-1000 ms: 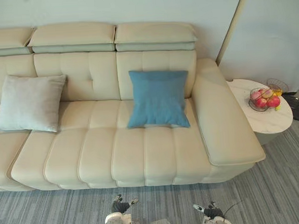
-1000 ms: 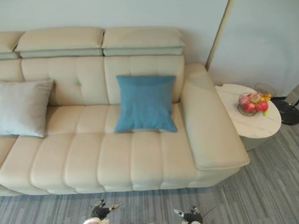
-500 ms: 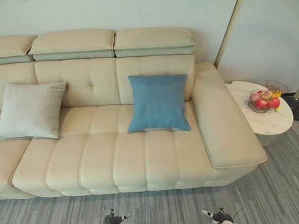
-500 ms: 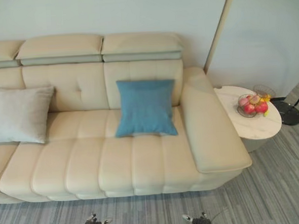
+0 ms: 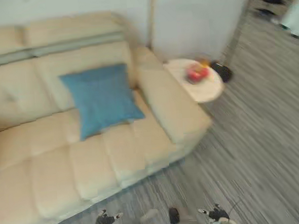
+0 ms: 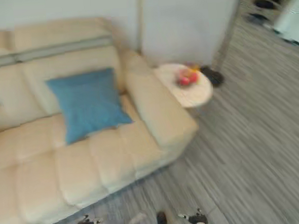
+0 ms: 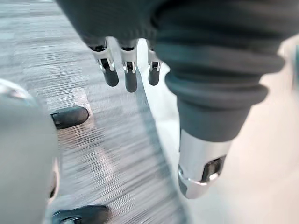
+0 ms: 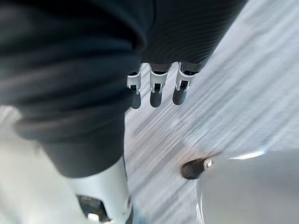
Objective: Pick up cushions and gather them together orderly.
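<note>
A blue square cushion (image 5: 102,98) leans upright against the back of the cream sofa (image 5: 51,169), near its right armrest (image 5: 172,103). My left hand (image 5: 106,218) and right hand (image 5: 216,214) hang low at the near edge over the grey carpet, well short of the sofa. In the left wrist view the left hand's fingers (image 7: 126,70) point down, relaxed and empty, with the sofa front beside them. The right hand's fingers (image 8: 156,88) hang just as straight over the carpet, holding nothing.
A round white side table (image 5: 204,91) carrying a fruit bowl (image 5: 198,73) stands just right of the armrest. A dark round base (image 5: 221,72) sits on the floor behind it. Striped grey carpet (image 5: 262,135) stretches away to the right.
The whole picture has swung: my head camera has turned to the right, so the sofa's left part with the grey cushion has left the frame. The blue cushion has not moved. Both hands stay low.
</note>
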